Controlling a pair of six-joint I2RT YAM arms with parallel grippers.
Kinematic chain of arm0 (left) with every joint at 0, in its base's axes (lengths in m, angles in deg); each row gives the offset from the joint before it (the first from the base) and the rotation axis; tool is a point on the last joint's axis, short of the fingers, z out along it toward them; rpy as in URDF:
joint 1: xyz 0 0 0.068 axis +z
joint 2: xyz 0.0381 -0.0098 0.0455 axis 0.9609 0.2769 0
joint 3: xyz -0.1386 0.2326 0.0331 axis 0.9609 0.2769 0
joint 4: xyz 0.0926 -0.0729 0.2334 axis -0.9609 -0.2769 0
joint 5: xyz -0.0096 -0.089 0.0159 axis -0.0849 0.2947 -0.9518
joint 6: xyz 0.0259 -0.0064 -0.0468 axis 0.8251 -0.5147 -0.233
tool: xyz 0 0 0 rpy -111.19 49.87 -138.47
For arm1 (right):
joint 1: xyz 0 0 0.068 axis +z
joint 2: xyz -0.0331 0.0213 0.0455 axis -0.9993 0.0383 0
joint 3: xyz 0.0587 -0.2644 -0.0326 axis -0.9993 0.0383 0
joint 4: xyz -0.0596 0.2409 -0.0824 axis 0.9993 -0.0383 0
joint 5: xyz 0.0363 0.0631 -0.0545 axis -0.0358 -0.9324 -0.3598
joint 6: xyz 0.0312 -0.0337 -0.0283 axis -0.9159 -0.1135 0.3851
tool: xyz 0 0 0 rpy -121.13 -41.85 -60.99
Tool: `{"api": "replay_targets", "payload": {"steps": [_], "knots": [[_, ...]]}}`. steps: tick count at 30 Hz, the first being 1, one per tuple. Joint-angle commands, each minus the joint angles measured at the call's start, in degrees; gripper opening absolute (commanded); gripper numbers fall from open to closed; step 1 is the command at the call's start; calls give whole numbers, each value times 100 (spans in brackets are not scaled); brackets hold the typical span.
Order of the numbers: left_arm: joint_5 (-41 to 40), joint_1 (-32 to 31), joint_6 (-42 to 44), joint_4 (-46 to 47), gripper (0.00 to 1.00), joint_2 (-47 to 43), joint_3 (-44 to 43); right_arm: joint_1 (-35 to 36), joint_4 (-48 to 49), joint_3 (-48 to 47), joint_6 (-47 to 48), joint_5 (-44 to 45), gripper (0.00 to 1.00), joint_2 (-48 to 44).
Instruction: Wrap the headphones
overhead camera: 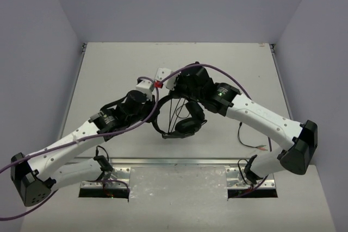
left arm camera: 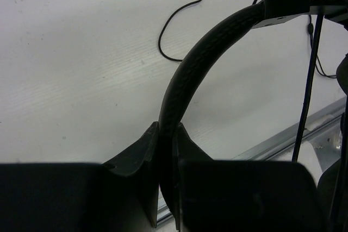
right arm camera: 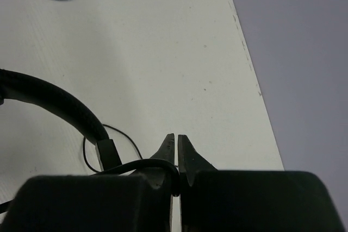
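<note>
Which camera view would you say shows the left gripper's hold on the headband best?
The left wrist view: the headband sits clamped in the shut left gripper. The top view shows the headphones but the grip only small and dark; the right wrist view catches only a headband arc.

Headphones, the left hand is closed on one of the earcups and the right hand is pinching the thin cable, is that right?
Not quite. The left hand is closed on the headband, not on an earcup; the left wrist view shows the band running up from between its fingers. The rest holds: the right hand is pinching the thin cable.
</note>
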Motion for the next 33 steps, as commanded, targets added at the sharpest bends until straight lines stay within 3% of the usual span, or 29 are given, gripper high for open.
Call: {"api": "replay_targets", "payload": {"steps": [1, 15, 21, 25, 29, 33], "knots": [[771, -146, 616, -213, 0, -594, -268, -214, 592, -210, 32, 546, 1, 139], [-213, -137, 432, -670, 0, -920, -681, -715, 1075, 334, -961, -315, 1, -414], [92, -137, 502, -838, 0, -1025, -1112, -978, 1207, 651, -1331, -859, 2, -555], [323, -137, 564, -873, 0, -1105, -1506, -987, 1452, 975, -1419, -1368, 11, -704], [-248, -137, 503, -1434, 0, -816, -1999, -979, 2023, 1502, -1585, -2248, 23, -1099], [-205, -137, 547, -1313, 0, -824, -2176, -979, 2568, 1784, -1954, -2932, 25, -1171]]}}
